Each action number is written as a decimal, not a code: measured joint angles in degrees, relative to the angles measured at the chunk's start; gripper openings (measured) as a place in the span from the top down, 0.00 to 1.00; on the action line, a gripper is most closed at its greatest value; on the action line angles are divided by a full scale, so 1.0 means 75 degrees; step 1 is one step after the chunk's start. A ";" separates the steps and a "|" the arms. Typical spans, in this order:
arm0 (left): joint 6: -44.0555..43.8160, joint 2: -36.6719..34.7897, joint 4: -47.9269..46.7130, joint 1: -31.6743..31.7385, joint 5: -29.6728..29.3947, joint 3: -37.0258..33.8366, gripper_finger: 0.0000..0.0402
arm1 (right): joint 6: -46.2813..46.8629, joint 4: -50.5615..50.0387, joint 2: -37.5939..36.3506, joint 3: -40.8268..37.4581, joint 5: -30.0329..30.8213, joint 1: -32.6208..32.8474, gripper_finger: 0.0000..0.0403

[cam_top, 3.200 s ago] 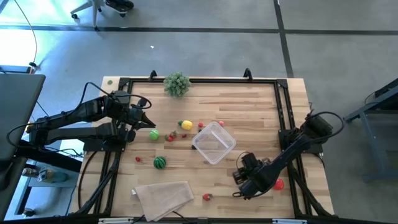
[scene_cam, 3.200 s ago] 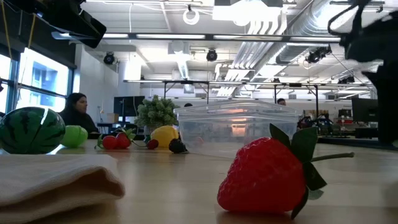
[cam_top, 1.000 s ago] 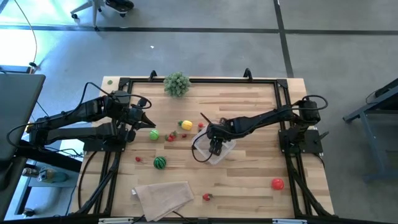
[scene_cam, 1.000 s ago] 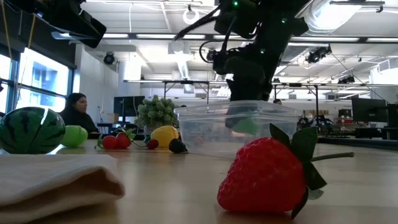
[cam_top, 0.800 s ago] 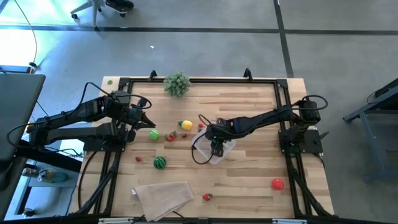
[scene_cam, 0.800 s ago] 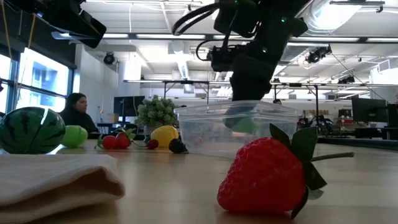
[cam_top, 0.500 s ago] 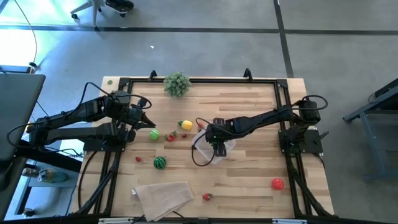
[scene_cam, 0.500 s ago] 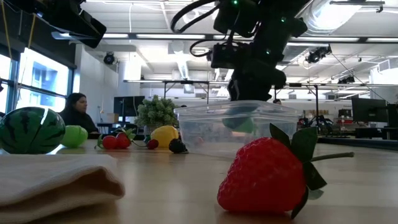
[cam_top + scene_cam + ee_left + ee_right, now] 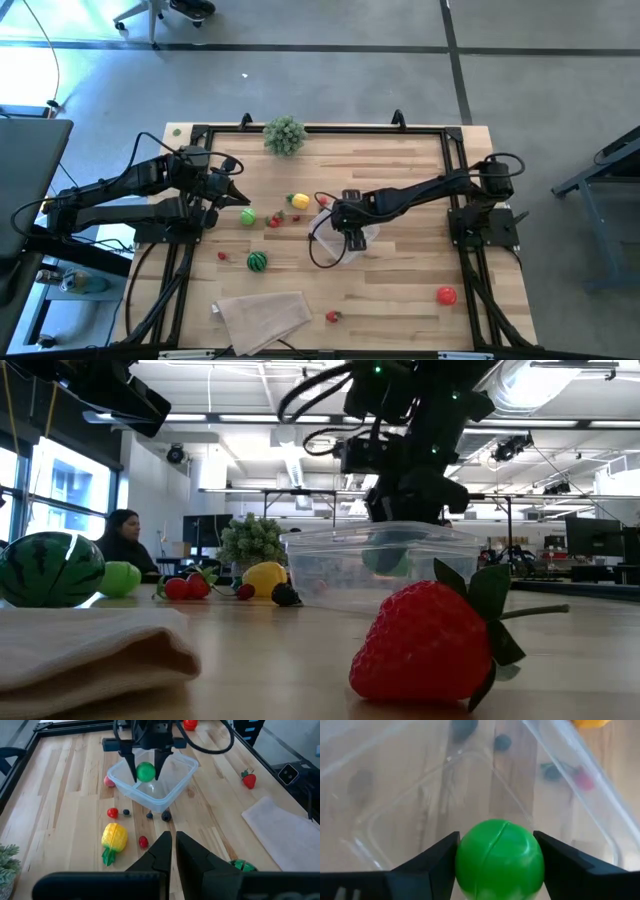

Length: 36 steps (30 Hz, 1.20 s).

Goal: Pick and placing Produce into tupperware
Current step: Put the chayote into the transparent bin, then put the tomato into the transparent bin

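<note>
- Since three seconds ago, the right gripper (image 9: 145, 769) has swung from the table's near right corner to hang over the clear tub (image 9: 152, 783), fingers on a green ball (image 9: 499, 855).
- Nothing lies in the tub yet; the watermelon (image 9: 257, 261), pineapple (image 9: 299, 201), strawberry (image 9: 432, 643) and the rest lie loose on the table (image 9: 400, 160).
- Left gripper (image 9: 172, 851) waits closed at the left edge.
</note>
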 joint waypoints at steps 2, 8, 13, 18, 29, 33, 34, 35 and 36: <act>0.0001 0.0001 0.0003 0.0001 0.0000 -0.0002 0.96 | 0.0059 0.0008 0.0114 0.0002 0.0003 0.0000 0.40; -0.0002 0.0001 0.0000 -0.0001 0.0000 -0.0002 0.96 | 0.0156 0.0070 0.0424 0.0011 -0.0156 -0.0031 0.38; -0.0001 0.0001 0.0000 0.0001 -0.0001 -0.0002 0.96 | 0.0277 0.0155 0.0398 0.0008 -0.0047 -0.0049 0.37; 0.0001 0.0001 0.0000 0.0001 -0.0001 -0.0002 0.96 | 0.0313 0.0228 0.0389 0.0008 -0.0034 -0.0047 0.37; 0.0000 0.0001 0.0001 0.0001 0.0000 -0.0002 0.96 | 0.0607 0.0286 0.0039 0.0008 0.0139 0.0096 0.37; 0.0000 0.0001 0.0002 0.0001 -0.0001 -0.0002 0.96 | 0.1018 0.0092 -0.0473 0.0011 0.0259 0.0192 0.37; 0.0001 0.0000 -0.0002 -0.0001 -0.0001 -0.0002 0.96 | 0.1191 -0.0001 -0.0604 0.0011 0.0287 0.0218 0.37; -0.0001 -0.0001 0.0003 0.0001 0.0001 -0.0002 0.96 | 0.1442 -0.0086 -0.0759 0.0011 0.0303 0.0250 0.37; 0.0001 0.0001 0.0000 0.0002 -0.0001 -0.0002 0.96 | 0.1786 -0.0268 -0.0922 0.0011 0.0335 0.0281 0.37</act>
